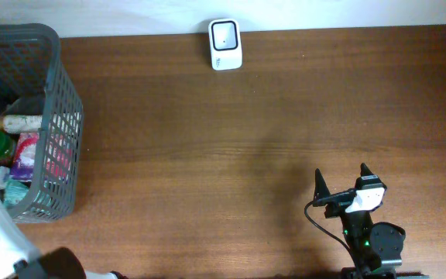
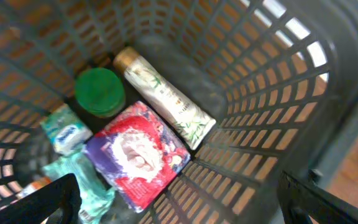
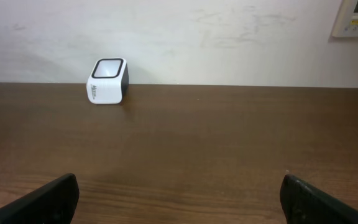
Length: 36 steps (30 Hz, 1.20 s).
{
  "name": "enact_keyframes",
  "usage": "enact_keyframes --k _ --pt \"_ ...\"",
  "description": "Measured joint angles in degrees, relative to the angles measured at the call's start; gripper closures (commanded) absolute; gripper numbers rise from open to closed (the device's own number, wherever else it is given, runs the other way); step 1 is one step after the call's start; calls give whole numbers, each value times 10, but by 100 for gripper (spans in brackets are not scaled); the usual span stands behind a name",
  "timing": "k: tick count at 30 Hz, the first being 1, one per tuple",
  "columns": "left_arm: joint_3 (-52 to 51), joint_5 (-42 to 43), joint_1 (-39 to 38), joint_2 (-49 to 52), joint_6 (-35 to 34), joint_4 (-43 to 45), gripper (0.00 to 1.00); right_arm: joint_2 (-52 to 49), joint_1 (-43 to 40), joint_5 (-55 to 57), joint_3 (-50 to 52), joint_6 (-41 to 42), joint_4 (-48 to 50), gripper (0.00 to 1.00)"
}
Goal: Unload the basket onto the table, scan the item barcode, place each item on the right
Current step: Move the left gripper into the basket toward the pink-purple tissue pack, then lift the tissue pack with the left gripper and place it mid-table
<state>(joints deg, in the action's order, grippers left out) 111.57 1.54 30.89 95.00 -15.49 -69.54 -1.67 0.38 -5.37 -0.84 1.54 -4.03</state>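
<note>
The scanner [image 1: 225, 44] stands at the far edge of the table [image 1: 207, 155], close to the wall, a small white block with a dark window on top. It is well apart from both arms. The goods to scan all lie in the grey basket [image 1: 62, 101] at the table's left end, and none has been lifted out. The left gripper [image 2: 176, 179] hangs over the basket with its jaws wide apart, holding nothing. Seen from the left wrist, a red and purple packet [image 2: 138, 155] lies right below that gap. A pale tube [image 2: 166, 99] with a leaf print lies beside it, touching its upper edge. A jar with a green lid [image 2: 99, 91] sits next to the tube's gold cap. A small teal and white pack [image 2: 67, 130] and a crumpled teal wrapper [image 2: 82, 180] fill the lower left corner — I cannot read a barcode on any of them. The right gripper [image 1: 341, 172] waits low at the near right of the table with its jaws spread just as wide, empty, facing across bare wood toward the scanner. From the right wrist a pale wall panel [image 3: 356, 18] shows at the upper right — too blurred to make out.
</note>
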Motion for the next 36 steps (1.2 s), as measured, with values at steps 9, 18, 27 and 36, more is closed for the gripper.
enact_keyframes --k 9,18,27,36 --pt "2 -40 0 187 -165 1 13 0 0 0 0 0 0 1" --pt "2 -94 -29 275 -229 -18 16 0 0 0 0 0 0 1" --pt "2 -150 -61 313 -236 -27 43 0 0 0 0 0 0 1" --pt "14 -169 -61 363 -235 -94 100 0 0 0 0 0 0 1"
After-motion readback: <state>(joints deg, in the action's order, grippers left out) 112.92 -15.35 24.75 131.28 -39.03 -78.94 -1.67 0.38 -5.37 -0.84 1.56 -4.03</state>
